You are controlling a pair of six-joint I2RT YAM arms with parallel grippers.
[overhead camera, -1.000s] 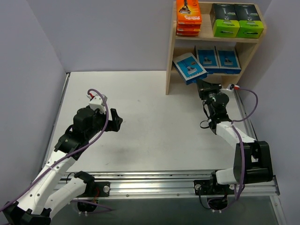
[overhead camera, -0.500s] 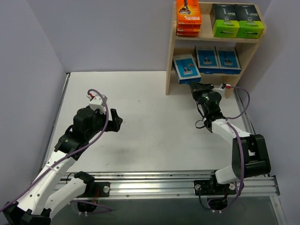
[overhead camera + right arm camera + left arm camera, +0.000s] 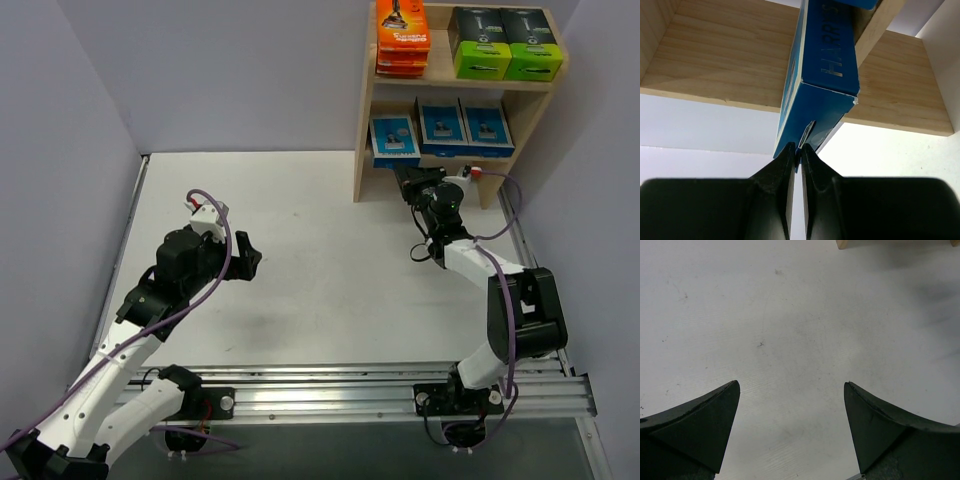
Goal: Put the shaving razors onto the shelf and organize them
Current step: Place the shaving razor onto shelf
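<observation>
The wooden shelf [image 3: 367, 120] stands at the back right. Its top tier holds stacked orange razor packs [image 3: 403, 35] and two black boxes with lime-green ends [image 3: 505, 45]. Two blue boxes [image 3: 465, 125] lie on the lower tier, and a third blue pack [image 3: 393, 140] sits at that tier's left end. My right gripper [image 3: 403, 173] is just in front of it. In the right wrist view the right gripper [image 3: 800, 146] is shut on the bottom flap of the blue pack [image 3: 825, 65], under a shelf board [image 3: 725, 55]. My left gripper [image 3: 790, 385] hangs open over bare table.
The left arm [image 3: 190, 265] is over the left half of the grey table [image 3: 320, 260], far from the shelf. Lilac walls close in the back and both sides. A metal rail [image 3: 330, 395] runs along the near edge.
The right arm moved left and toward the shelf, carrying the blue pack from a tilted pose in front of the lower tier to lying squarely at its left end. The left arm stayed still.
</observation>
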